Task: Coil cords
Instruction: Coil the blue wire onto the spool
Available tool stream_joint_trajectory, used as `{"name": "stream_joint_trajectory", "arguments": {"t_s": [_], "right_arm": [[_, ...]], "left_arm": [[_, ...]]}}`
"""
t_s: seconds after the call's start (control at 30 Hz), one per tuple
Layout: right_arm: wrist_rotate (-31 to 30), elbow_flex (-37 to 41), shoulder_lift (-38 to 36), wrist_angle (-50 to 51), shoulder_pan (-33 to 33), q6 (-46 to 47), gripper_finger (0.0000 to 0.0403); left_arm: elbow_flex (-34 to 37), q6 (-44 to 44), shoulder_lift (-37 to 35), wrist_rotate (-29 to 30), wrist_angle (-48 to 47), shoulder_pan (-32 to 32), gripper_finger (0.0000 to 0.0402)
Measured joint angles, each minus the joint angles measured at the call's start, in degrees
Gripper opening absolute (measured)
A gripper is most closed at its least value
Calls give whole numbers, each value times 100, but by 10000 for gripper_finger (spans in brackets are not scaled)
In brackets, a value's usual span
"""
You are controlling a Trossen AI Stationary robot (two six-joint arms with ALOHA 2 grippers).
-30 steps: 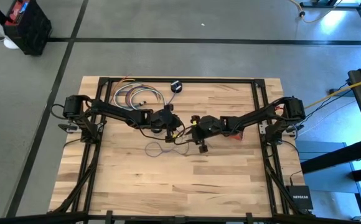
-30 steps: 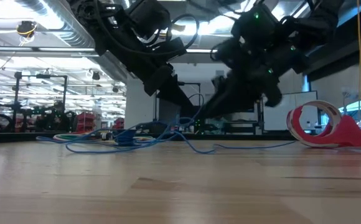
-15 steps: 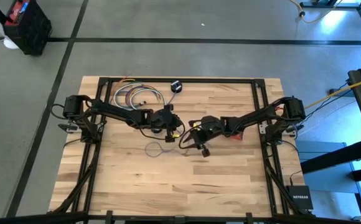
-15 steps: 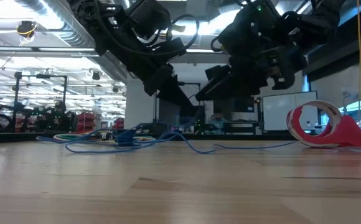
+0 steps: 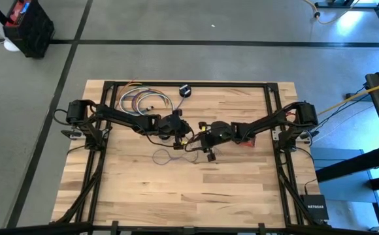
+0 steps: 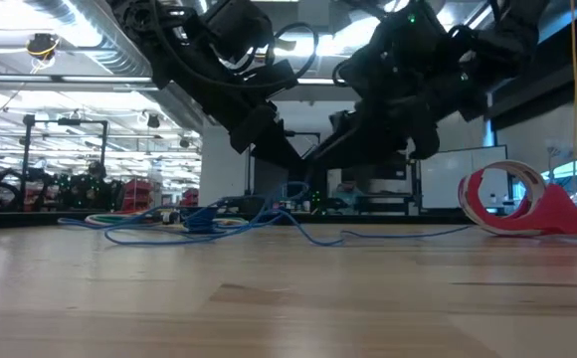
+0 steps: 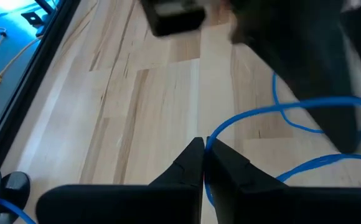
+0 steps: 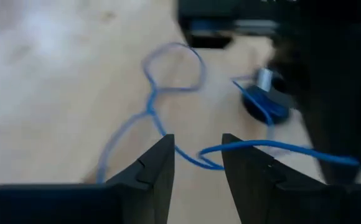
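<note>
Broadly, by size, largest first.

Worktop [image 5: 242, 189]: pale wooden planks inside a dark frame; both arms reach in to its middle.

Left arm: comes from the left edge. Left claw [image 7: 203, 163] has its fingers pressed together, pinching the blue cord where it rises off the wood.

Right arm: comes from the right edge. Right claw [image 8: 197, 152] is spread, with the cord running across the gap between its fingers, not gripped.

Tape roll [image 6: 502, 199]: red and white, standing on edge at the right of the low view, near a red holder.

Spare cords [image 5: 140, 101]: a loose multicoloured bundle near the far left corner, untouched.

Blue cord [image 5: 166, 156]: thin, lying near the middle of the worktop just in front of the claws; one small loop is already formed, and the rest trails slackly toward the claws.

Black puck [image 8: 261, 102]: small and round, at the cord's end, near the left claw.

Step in hand, as judged: laying another loop. To do it well, the left claw should hold its pinch as an anchor; the right should close on the free run, sweep a loop matching the existing one, and avoid pulling the slack tight.
</note>
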State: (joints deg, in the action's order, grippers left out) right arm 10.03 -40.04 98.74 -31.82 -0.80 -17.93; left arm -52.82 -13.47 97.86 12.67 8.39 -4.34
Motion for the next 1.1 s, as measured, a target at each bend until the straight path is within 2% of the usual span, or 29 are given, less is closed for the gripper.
{"name": "stream_joint_trajectory", "arguments": {"t_s": [0.17,0.47,0.6,1.0,1.1], "right_arm": [[497,-1,388,-542,2,193,138],[1308,1,477,-551,-2,232,138],[1685,-1,479,-164,-2,297,138],[1799,-3,467,393,-2,449,138],[1579,-3,336,591,2,453,138]], "left_arm": [[2,0,0,-2,14,0,11],[2,-2,1,-11,-1,-4,11],[2,-44,1,-26,-9,-4,11],[2,-74,2,-22,-49,-4,11],[2,-74,1,17,-45,-8,11]]}}
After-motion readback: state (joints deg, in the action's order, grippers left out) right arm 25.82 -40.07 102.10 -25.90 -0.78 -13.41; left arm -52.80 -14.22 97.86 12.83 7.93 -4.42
